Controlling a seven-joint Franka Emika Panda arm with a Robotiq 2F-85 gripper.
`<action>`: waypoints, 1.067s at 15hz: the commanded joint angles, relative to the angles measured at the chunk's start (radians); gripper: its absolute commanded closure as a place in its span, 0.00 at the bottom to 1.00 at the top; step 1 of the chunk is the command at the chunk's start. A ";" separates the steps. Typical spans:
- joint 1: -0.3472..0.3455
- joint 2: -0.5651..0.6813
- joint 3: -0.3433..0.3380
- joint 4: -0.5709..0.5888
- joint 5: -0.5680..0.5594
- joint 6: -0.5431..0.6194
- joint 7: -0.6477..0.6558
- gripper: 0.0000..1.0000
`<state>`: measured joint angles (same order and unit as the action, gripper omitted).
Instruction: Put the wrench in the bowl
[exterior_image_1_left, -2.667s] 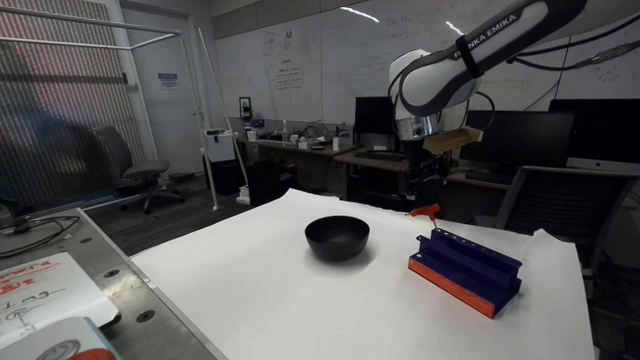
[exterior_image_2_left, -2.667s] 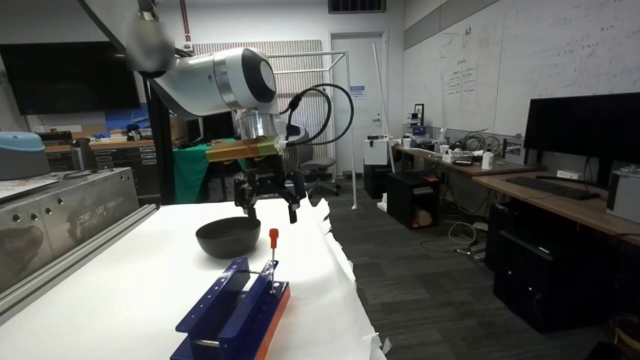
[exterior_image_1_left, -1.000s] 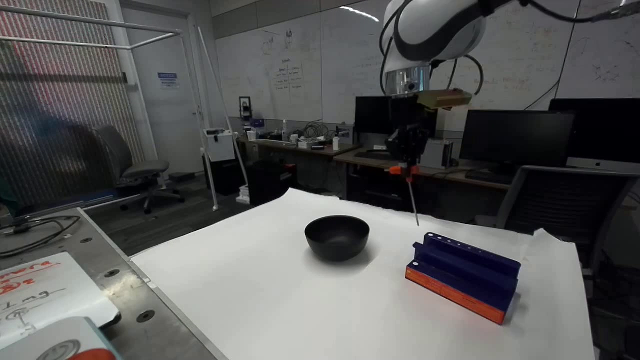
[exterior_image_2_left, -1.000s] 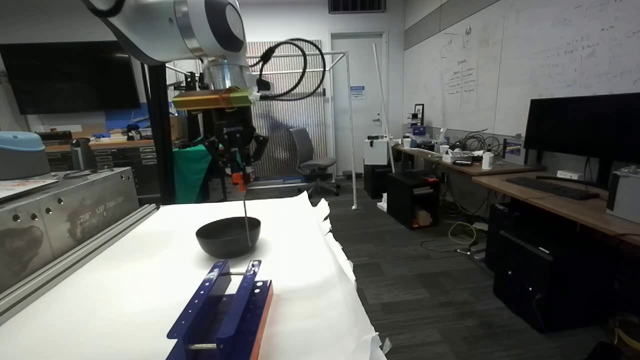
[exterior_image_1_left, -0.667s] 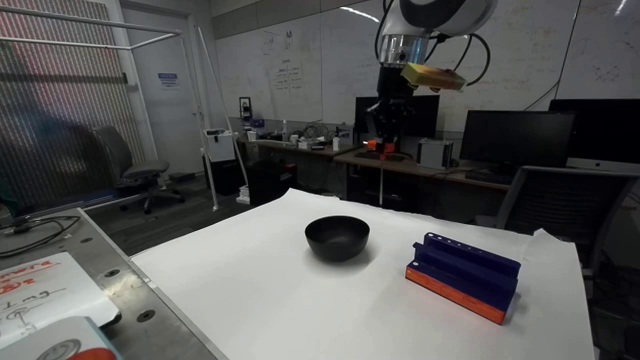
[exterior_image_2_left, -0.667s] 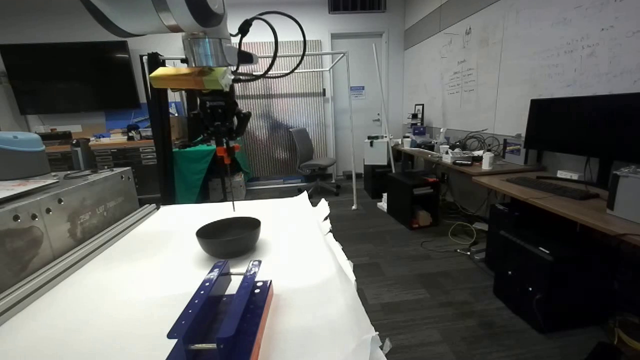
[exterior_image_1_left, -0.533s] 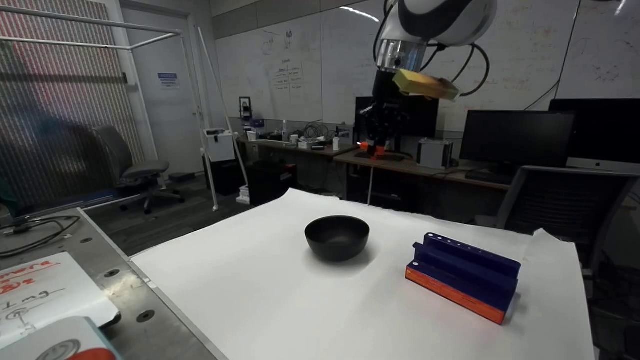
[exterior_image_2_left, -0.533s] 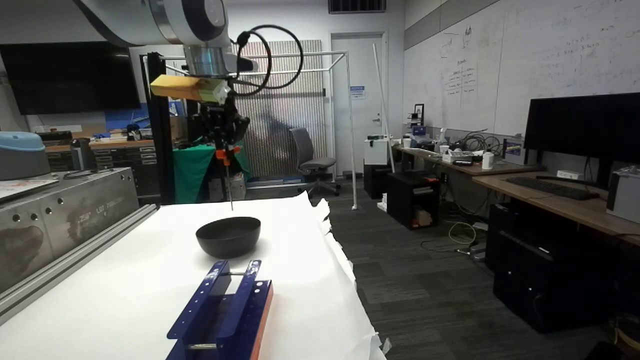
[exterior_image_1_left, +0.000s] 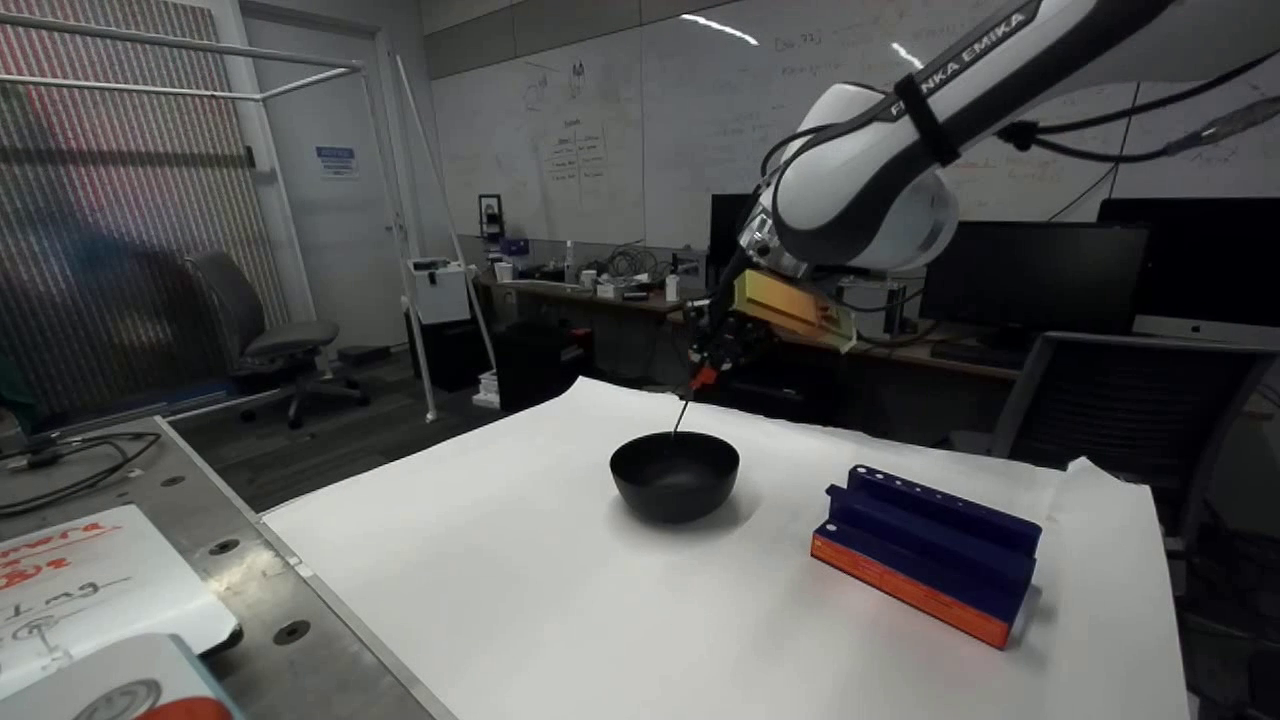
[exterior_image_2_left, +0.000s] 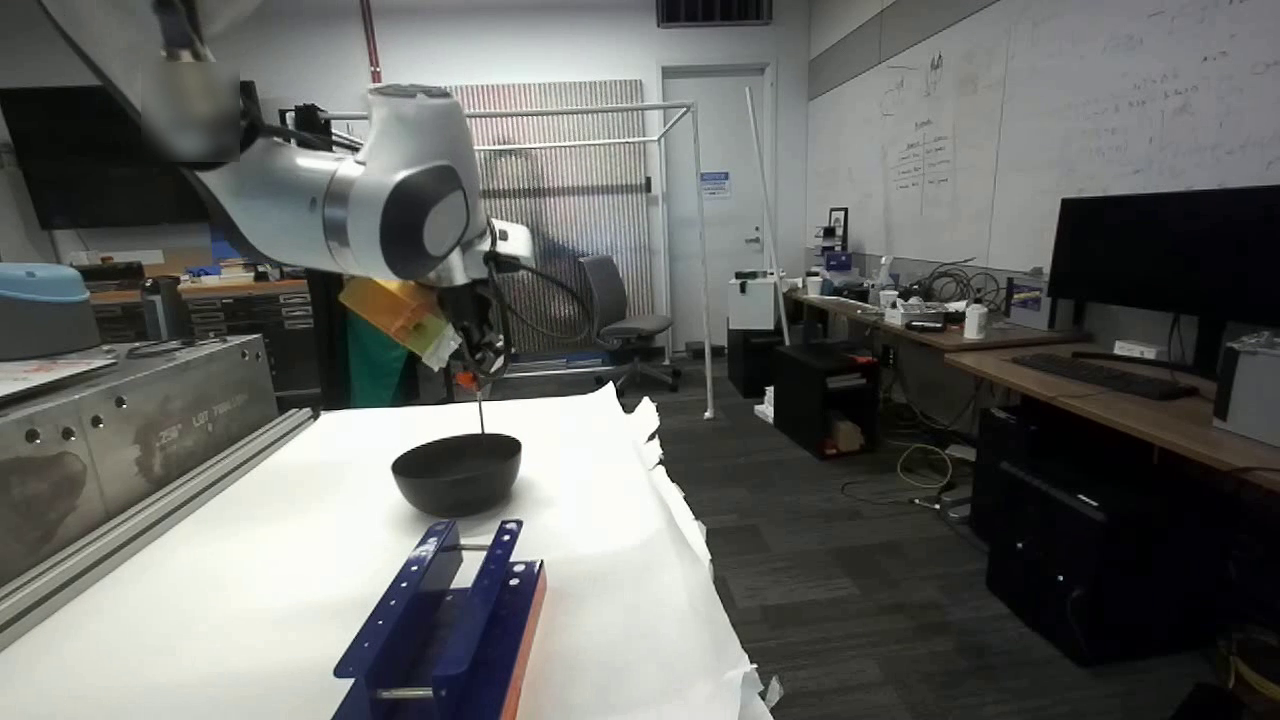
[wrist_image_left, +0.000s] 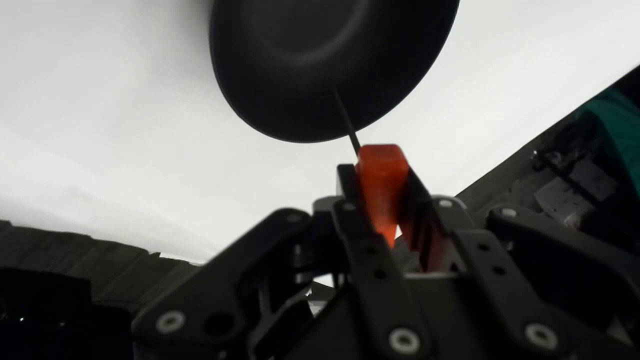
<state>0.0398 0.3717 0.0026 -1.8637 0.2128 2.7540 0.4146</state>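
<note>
My gripper (wrist_image_left: 381, 182) is shut on the red-orange handle of the wrench (wrist_image_left: 384, 165), which sits between its fingertips. From the handle a thin dark shaft points down toward the black bowl (wrist_image_left: 300, 75), overlapping its inside in the wrist view. In both exterior views the gripper (exterior_image_1_left: 703, 368) leans over the bowl (exterior_image_1_left: 675, 490), close above the rim. The shaft's tip meets the line of the far rim there; whether it touches the bowl I cannot tell. The wrench (exterior_image_2_left: 466, 380) hangs slightly tilted, and part of its handle is hidden by the fingers.
A blue-and-red ridged block (exterior_image_1_left: 925, 560) lies on the white-covered table (exterior_image_1_left: 560, 600) beside the bowl. Along one table side runs a metal bench (exterior_image_2_left: 140, 440) with a raised edge. Behind are desks with monitors (exterior_image_1_left: 1035, 275) and a chair (exterior_image_1_left: 1130, 420).
The wrench stood in the block with the gripper open above it; the gripper then shut on it and lifted it out. Since then it has come over the bowl, lower and tilted. The block shifted slightly.
</note>
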 joint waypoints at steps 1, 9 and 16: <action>0.011 0.045 0.016 -0.052 0.084 0.225 0.023 0.89; 0.002 0.087 0.049 -0.090 0.169 0.345 0.010 0.33; 0.012 -0.012 0.033 -0.129 0.163 0.287 0.005 0.00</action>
<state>0.0452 0.4543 0.0413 -1.9407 0.3687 3.0671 0.4255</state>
